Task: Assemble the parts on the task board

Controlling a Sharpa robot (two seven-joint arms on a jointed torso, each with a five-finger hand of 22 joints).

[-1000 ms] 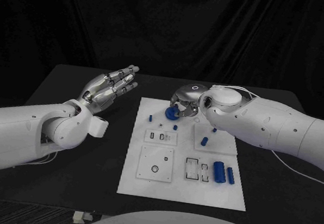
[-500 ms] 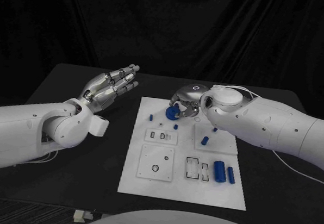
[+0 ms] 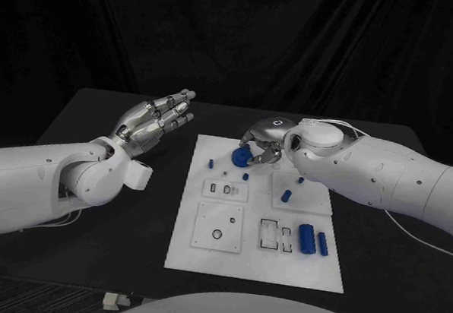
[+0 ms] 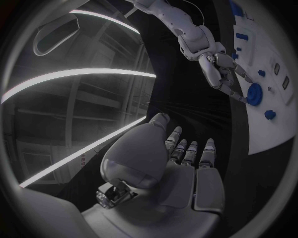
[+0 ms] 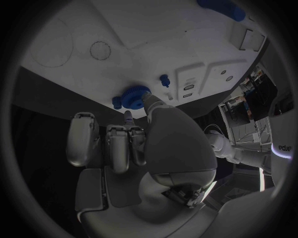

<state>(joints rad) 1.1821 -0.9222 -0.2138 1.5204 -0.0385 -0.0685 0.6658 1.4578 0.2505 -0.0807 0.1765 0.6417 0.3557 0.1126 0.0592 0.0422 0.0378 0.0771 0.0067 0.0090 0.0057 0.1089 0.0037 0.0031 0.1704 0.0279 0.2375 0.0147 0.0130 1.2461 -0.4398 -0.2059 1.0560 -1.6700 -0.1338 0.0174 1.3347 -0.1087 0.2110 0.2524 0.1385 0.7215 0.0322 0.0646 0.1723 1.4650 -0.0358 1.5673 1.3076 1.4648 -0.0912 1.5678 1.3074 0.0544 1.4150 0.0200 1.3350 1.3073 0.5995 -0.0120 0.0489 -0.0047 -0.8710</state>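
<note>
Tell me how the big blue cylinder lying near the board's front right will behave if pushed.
The blue cylinder lies on its side on the flat task board, so a sideways push would probably roll it. It looks rigid, likely light plastic. Its smooth surface may slip.

The task board [image 3: 255, 267] is lying mid-frame; the right hand [image 3: 261, 141] is holding a round part [image 3: 241, 157], seemingly just above its upper edge; the left hand [image 3: 156, 118] is hovering at upper left.

In the head view the right hand [image 3: 263, 139] is plainly visible beside its own wrist, and it covers part of the blue round part [image 3: 241, 157] and the far end of the task board [image 3: 198, 264]. The small pegs [image 3: 245, 177] look like short cylinders.
</note>
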